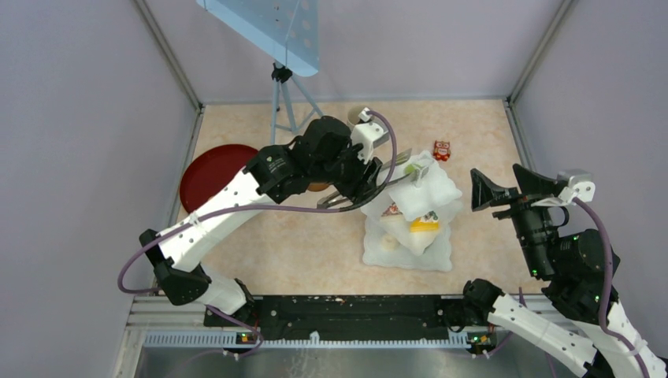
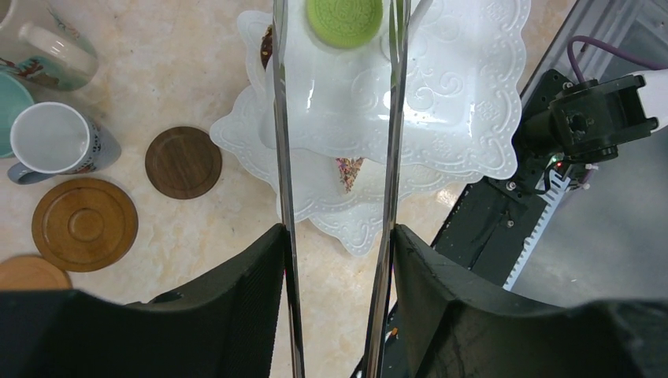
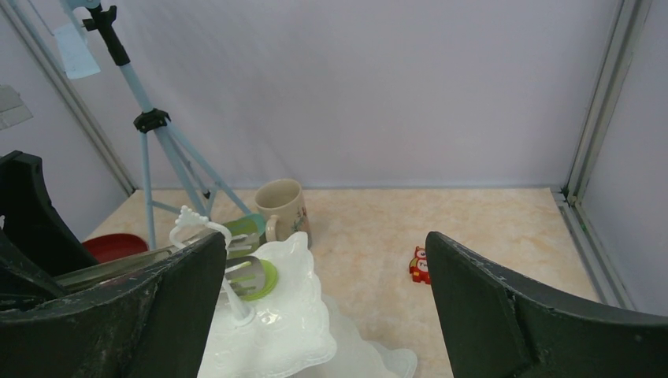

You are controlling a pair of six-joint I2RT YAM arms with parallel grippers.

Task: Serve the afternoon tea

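Grip: the left gripper (image 2: 339, 236) is closed on the two arms of the tongs (image 2: 281, 157), one finger pressing the outside of each arm. The blades run out over the top tier of the white stand (image 2: 465, 87). Between their tips lies the green cookie (image 2: 344, 20), flat on that tier, with a sliver of gap on each side, so it looks set down rather than pinched.

If you are placing it, let the blades spread evenly and lift straight up before swinging away. A sideways drag would likely sweep the cookie off the tier or catch the stand's loop handle (image 3: 197, 224), which stands just beside the blades.

On a lower tier lies a sprinkled cake (image 2: 349, 172). Left of the stand lie the three coasters (image 2: 183, 162), all bare, and beyond them the grey mug (image 2: 51, 138), the teal mug (image 2: 12, 110) and the beige mug (image 2: 47, 47). No mug is on a coaster yet.

A small red toy piece (image 1: 441, 150) waits on the table at the far right of the stand, apart from it. The right gripper (image 3: 323, 244) hangs wide and holds nothing, on the stand's right.
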